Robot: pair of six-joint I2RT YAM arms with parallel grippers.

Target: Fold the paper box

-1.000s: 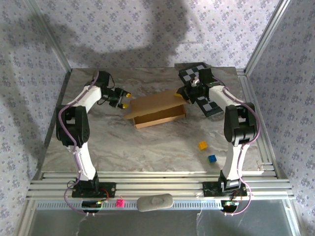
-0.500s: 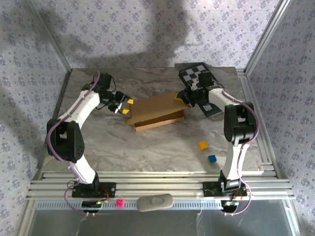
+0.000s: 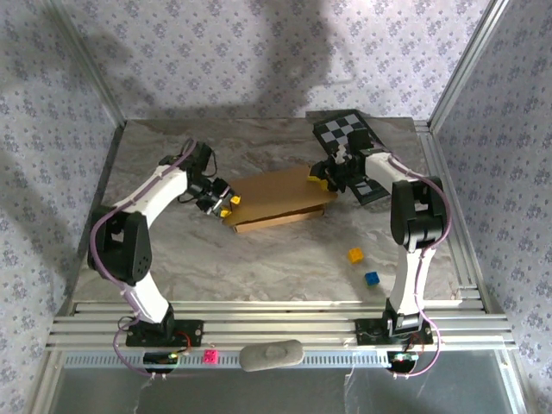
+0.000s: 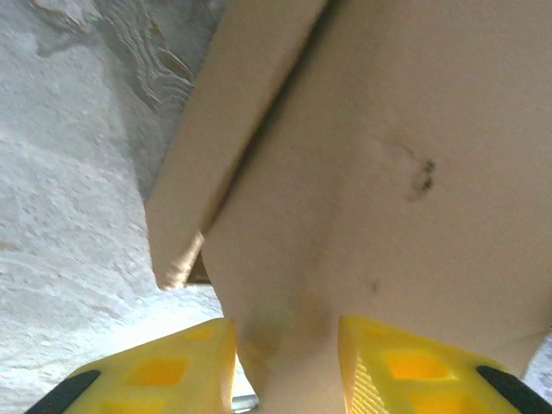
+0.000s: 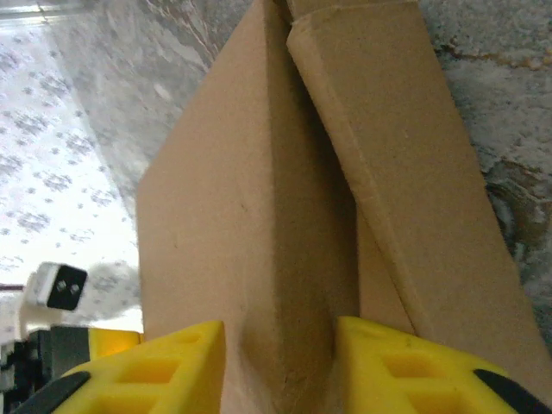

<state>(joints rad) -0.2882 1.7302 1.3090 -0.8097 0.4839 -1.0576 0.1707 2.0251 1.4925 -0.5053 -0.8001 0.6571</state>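
Note:
The paper box (image 3: pixel 280 197), plain brown cardboard, lies flat mid-table with its lid folded nearly down over the tray. My left gripper (image 3: pixel 228 203) is at the box's left end. In the left wrist view its yellow fingers (image 4: pixel 172 371) stand apart with the brown lid (image 4: pixel 388 172) spanning the gap between them. My right gripper (image 3: pixel 321 177) is at the box's right end. There the right wrist's yellow fingers (image 5: pixel 405 362) stand apart astride a folded cardboard corner (image 5: pixel 241 216), not pinching it.
A black-and-white checkered board (image 3: pixel 349 138) lies at the back right, partly under the right arm. A yellow cube (image 3: pixel 355 255) and a blue cube (image 3: pixel 372 279) sit on the marble table (image 3: pixel 259 259) near the right arm's base. Metal frame rails line the table's edges.
The box's lid has come lower over the tray. My left gripper moved toward the front, at the box's left end. The right gripper's jaws have opened off the flap.

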